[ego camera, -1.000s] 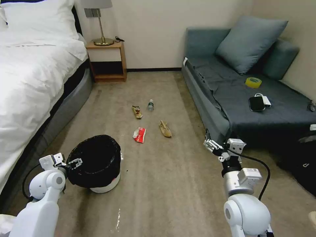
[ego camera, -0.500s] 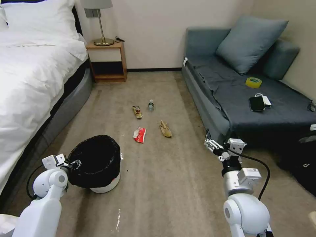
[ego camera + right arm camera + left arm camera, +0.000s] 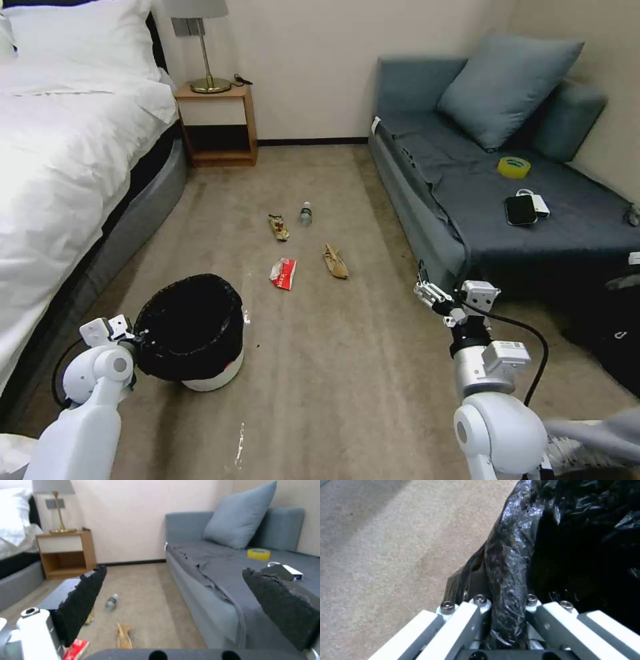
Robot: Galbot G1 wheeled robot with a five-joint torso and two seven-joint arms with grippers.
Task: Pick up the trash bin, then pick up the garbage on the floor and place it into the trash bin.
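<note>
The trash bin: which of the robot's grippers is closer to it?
Left. The left gripper is closed on the trash bin rim; the right gripper hangs open far off, beside the sofa.

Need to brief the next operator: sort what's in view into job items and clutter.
Job items: bin, left end effector clamped on its rim; red packet; tan wrapper; dark wrapper; bottle.

Clutter: tape roll, phone, pillow, lamp.
</note>
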